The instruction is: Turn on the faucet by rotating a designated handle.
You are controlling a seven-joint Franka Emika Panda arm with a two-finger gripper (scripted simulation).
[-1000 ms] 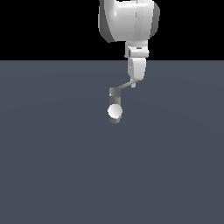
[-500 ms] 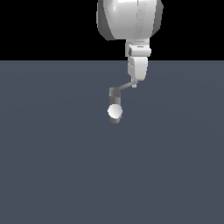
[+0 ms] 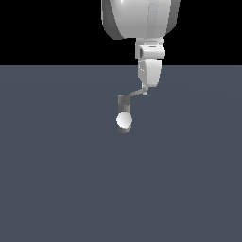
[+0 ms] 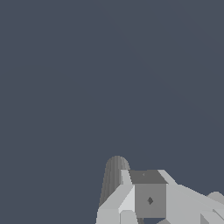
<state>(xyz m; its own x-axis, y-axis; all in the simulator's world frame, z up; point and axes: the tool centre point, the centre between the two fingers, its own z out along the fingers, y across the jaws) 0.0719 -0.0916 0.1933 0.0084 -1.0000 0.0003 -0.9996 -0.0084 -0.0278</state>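
Note:
The faucet (image 3: 124,108) is a small dark-grey upright cylinder with a white ball (image 3: 124,120) on its front. Its handle (image 3: 134,93), a thin light-grey lever, runs from the cylinder's top toward the exterior view's right and slightly up. My gripper (image 3: 146,88) hangs straight down from the white arm, its tip touching the handle's far end. The fingers look closed together, with no gap showing and nothing held. In the wrist view, the cylinder (image 4: 114,177) rises just beside my grey fingers (image 4: 150,200), which cover the handle's end.
A flat dark blue-grey floor (image 3: 56,179) spreads all around the faucet. The bulky white arm link (image 3: 137,19) hangs above the gripper against a black background.
The big white arm link has grown slightly wider in view and shifted a little. The gripper's tip stays at the handle's end, and the handle's angle has barely changed.

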